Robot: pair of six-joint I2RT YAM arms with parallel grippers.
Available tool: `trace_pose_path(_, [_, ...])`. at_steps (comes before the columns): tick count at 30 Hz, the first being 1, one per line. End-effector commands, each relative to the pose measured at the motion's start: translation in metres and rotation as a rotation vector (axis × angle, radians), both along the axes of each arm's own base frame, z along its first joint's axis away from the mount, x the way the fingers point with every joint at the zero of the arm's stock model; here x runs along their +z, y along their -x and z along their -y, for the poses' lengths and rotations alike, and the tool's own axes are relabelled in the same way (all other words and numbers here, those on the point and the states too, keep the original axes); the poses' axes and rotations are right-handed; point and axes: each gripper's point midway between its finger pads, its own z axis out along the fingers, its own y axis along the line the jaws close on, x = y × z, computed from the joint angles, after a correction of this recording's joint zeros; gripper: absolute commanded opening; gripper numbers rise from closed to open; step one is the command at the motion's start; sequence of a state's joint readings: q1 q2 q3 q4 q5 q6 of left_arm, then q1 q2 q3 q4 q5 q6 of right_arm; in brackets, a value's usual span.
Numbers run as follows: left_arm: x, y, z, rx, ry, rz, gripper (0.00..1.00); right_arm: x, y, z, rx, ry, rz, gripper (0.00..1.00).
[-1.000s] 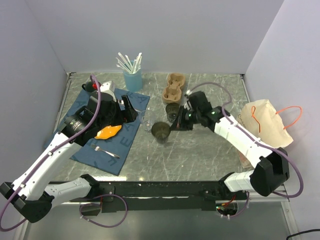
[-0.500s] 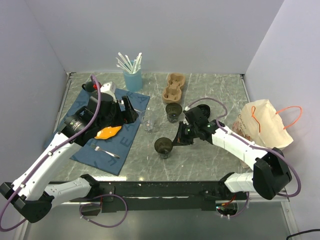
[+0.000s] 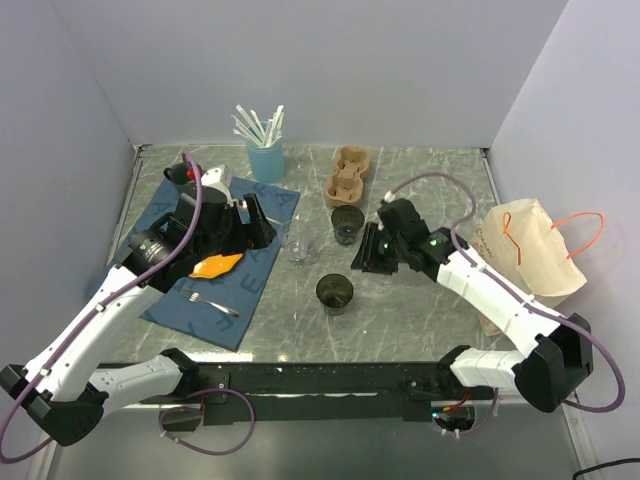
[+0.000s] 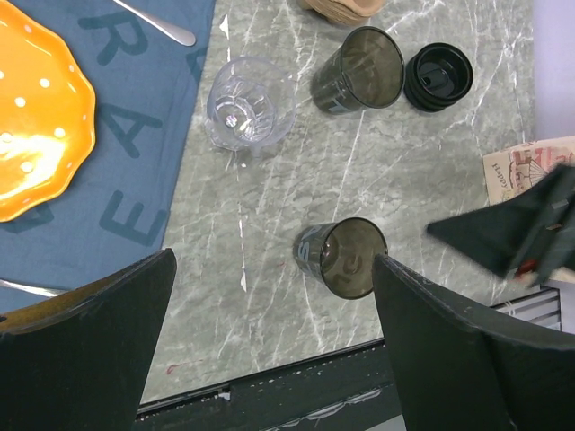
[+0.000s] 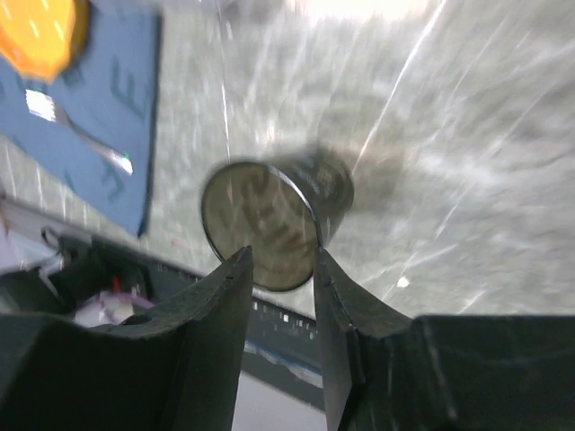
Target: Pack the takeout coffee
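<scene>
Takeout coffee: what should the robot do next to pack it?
Probably move the right end effector over to the stack of black lids, beside the far dark tumbler. That end effector is open and empty, and the lids lie untouched.

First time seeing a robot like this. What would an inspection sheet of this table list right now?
Surface: grey marbled table.
Job's things: stack of black lids beside a dark cup.
Clutter: second dark cup, clear glass, orange plate and fork on a blue mat, cup of straws, cardboard carrier, paper bag.
Claws: left claw open, empty; right claw open, empty.
Cables: purple cables loop along both arms.
Surroundings: plain walls on three sides.
</scene>
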State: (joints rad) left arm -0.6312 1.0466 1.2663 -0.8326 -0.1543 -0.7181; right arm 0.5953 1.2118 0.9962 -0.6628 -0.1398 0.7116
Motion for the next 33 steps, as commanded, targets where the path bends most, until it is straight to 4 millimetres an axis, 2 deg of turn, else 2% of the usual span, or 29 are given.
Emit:
trace_pose_path(1, [0.023,0.003,0.003,-0.029,0.037,0.055,0.97,0.029,-0.040,0.042,-0.170,0.195,0.096,0.42])
trace_pose_path(2, [0.024,0.004,0.003,-0.035,0.038,0.057,0.97,0.028,-0.043,0.053,-0.203,0.238,0.076,0.42])
trace_pose_path(6, [0.027,0.009,0.002,-0.051,0.049,0.067,0.97,0.037,-0.084,0.100,-0.377,0.354,0.091,0.43])
trace_pose_path(8, [0.030,0.011,0.003,-0.062,0.063,0.072,0.97,0.041,-0.106,0.116,-0.424,0.411,0.108,0.43])
trace_pose_path(9, [0.033,0.014,0.002,-0.062,0.069,0.081,0.97,0.040,-0.111,0.124,-0.441,0.439,0.097,0.43])
trace_pose_path(10, [0.032,0.015,0.001,-0.063,0.069,0.079,0.97,0.037,-0.125,0.133,-0.470,0.465,0.075,0.43])
trace_pose_path(13, [0.034,0.017,-0.004,-0.041,0.065,0.073,0.97,0.028,-0.142,0.153,-0.512,0.568,0.013,0.43])
trace_pose_path(18, [0.027,0.020,-0.016,0.021,0.033,0.034,0.97,0.010,-0.165,0.173,-0.551,0.633,-0.040,0.47])
trace_pose_path(19, [0.032,0.020,-0.017,0.034,0.043,0.033,0.97,0.003,-0.171,0.175,-0.552,0.631,-0.050,0.47])
trace_pose_path(23, [0.028,0.020,-0.019,0.040,0.028,0.017,0.97,-0.017,-0.183,0.187,-0.573,0.624,-0.101,0.47])
trace_pose_path(28, [0.020,0.015,-0.019,0.066,0.004,-0.015,0.97,-0.040,-0.194,0.188,-0.547,0.612,-0.151,0.47])
trace_pose_path(33, [0.020,0.010,-0.013,0.068,0.015,-0.023,0.97,-0.051,-0.201,0.186,-0.526,0.568,-0.157,0.47])
